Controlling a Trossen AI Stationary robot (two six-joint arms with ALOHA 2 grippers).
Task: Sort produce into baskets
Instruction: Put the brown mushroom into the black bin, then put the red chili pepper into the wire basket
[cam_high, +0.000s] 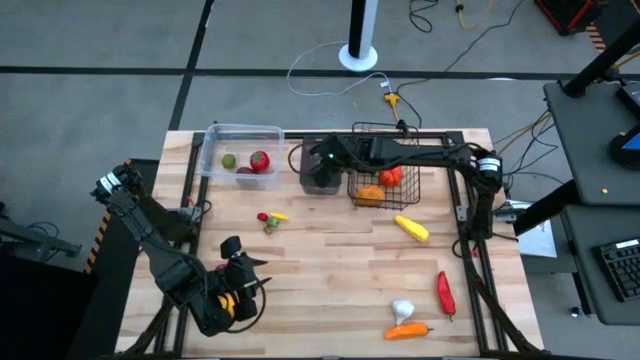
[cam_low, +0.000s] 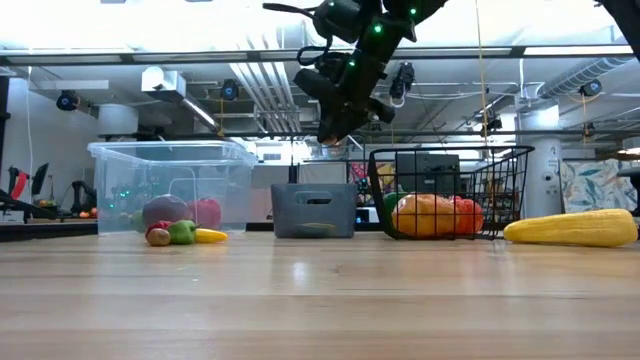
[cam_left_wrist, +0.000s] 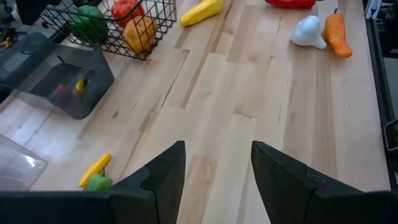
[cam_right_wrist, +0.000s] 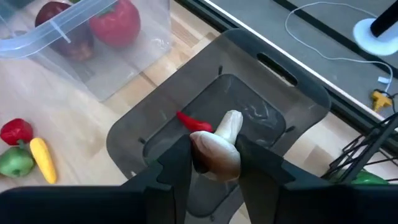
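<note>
Above the dark bin (cam_right_wrist: 249, 93), a mushroom (cam_right_wrist: 217, 146) sits pinched in the right claw (cam_right_wrist: 214, 162), cap toward the camera, pale stem pointing down into the bin, where a red chili (cam_right_wrist: 194, 122) lies. Sorting looks about half done: the clear tub (cam_high: 215, 140) and wire basket (cam_high: 420, 185) hold produce, while corn (cam_high: 411, 228), garlic (cam_high: 402, 309) and others wait on the tabletop (cam_high: 330, 270). The left claw (cam_left_wrist: 217, 168) hovers half-spread, empty, near the front edge.

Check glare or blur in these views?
Low view: ceiling lights are bright behind the clear tub, whose contents look hazy through its wall; the tabletop reflects light. Right wrist view: sheen on the dark bin. High view: evenly lit.
</note>
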